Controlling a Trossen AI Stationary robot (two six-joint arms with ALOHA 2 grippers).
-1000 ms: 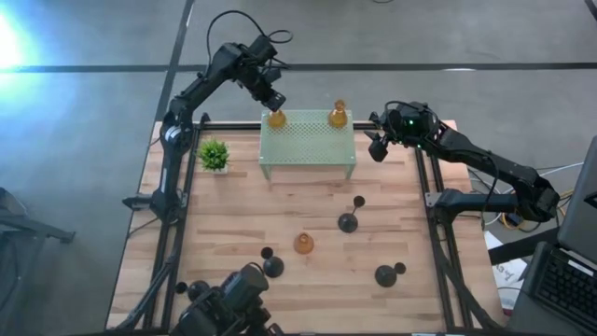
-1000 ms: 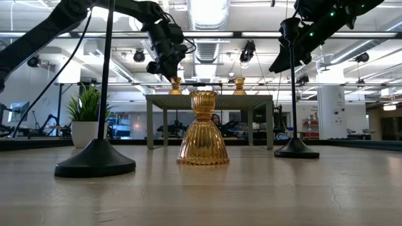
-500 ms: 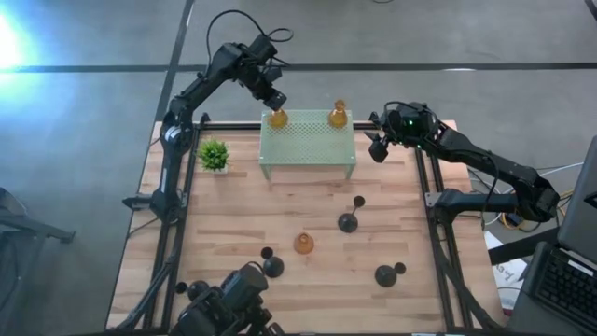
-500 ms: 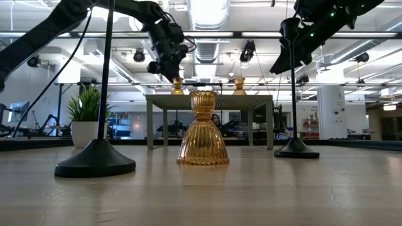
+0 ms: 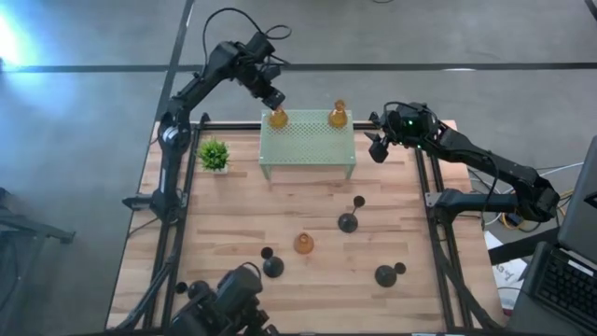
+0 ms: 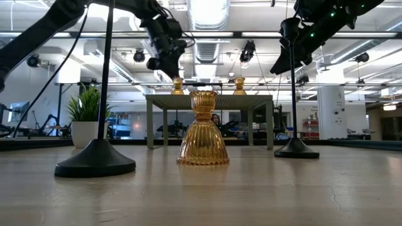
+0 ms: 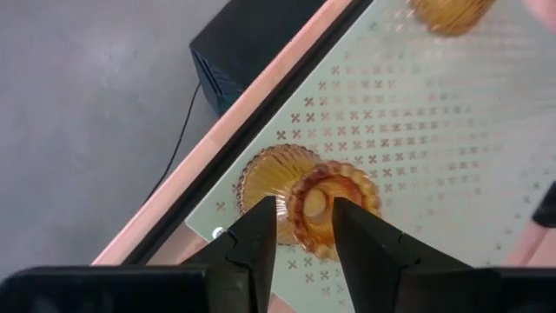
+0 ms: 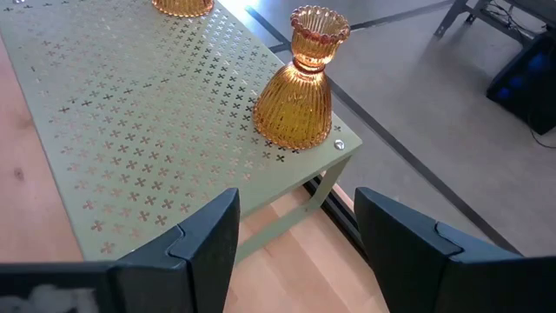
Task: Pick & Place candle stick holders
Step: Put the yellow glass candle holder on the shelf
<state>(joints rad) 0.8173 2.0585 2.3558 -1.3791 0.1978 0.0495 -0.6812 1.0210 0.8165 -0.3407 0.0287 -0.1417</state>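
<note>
Amber glass holder [image 7: 323,207] is set on the green stand [image 7: 434,148], just under the left gripper [image 7: 305,228], partly open. It looks breakable and slick; its thin neck is best gripped.

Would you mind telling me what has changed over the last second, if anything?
The left gripper has lifted slightly, up and away from the amber holder on the green stand, fingers open, holder let go. The right gripper stays beside the stand. The holders and plant have not moved.
</note>
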